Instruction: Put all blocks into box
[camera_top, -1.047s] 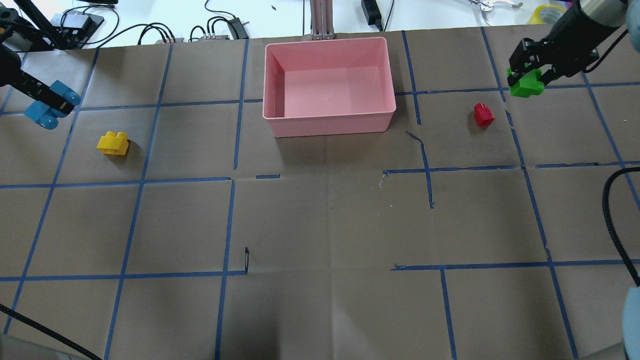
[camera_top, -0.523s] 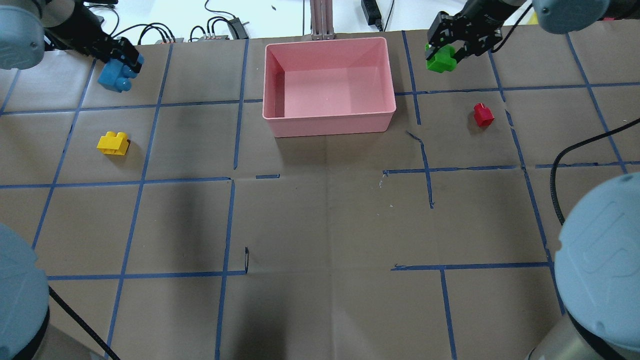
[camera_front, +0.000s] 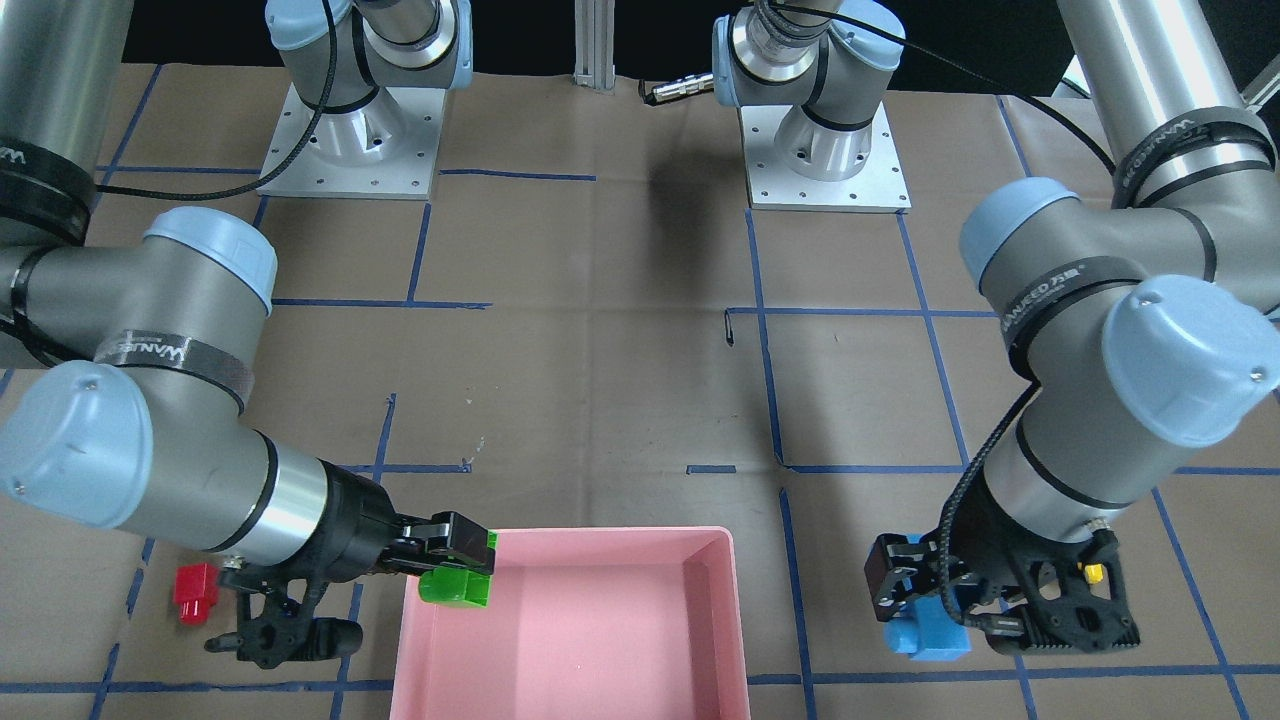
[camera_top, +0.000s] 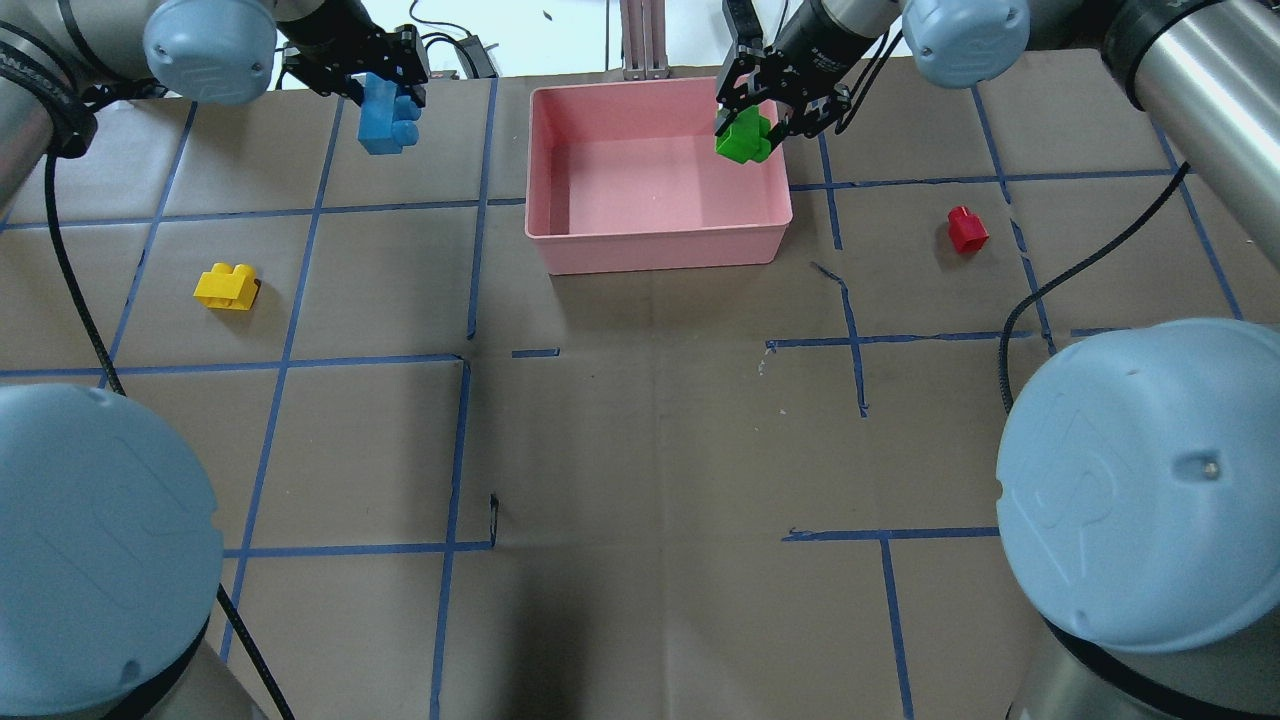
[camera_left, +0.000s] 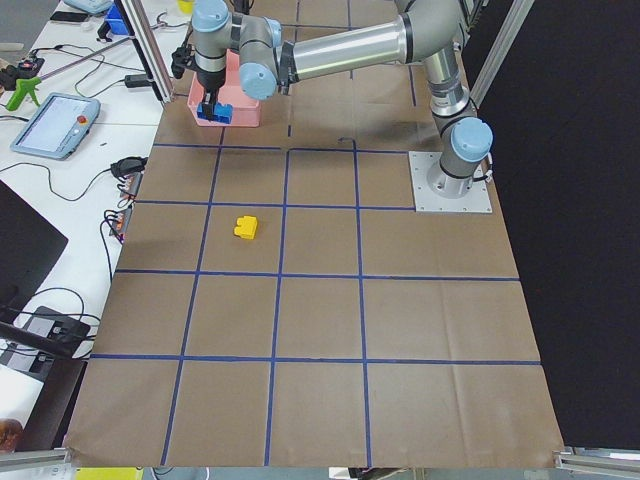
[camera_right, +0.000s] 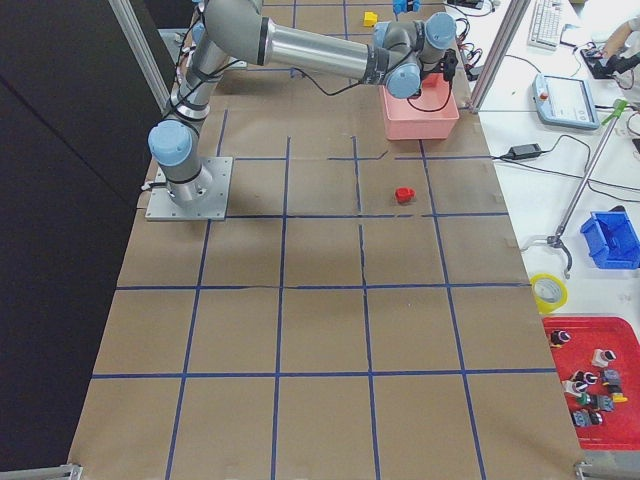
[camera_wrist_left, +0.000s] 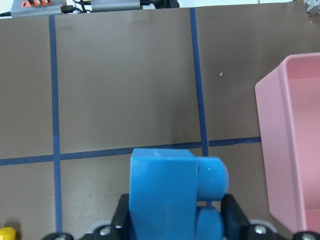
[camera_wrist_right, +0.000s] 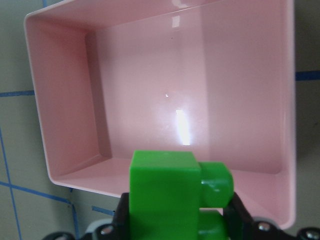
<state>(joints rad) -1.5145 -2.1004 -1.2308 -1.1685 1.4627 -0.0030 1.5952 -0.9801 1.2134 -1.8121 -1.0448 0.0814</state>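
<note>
Brown paper (camera_top: 650, 450) crossed by blue tape lines (camera_top: 300, 361) is spread as the work surface. Between the fingers of the right gripper (camera_top: 748, 128) the green block (camera_top: 741, 140) is clamped and held over the far right corner of the pink box (camera_top: 655, 250). The blue block (camera_top: 383, 120) is gripped by the left gripper (camera_top: 386, 100) above the paper, left of the box. The yellow block (camera_top: 226, 287) is seen well to the left, the red block (camera_top: 967, 229) to the right, both outside the box.
</note>
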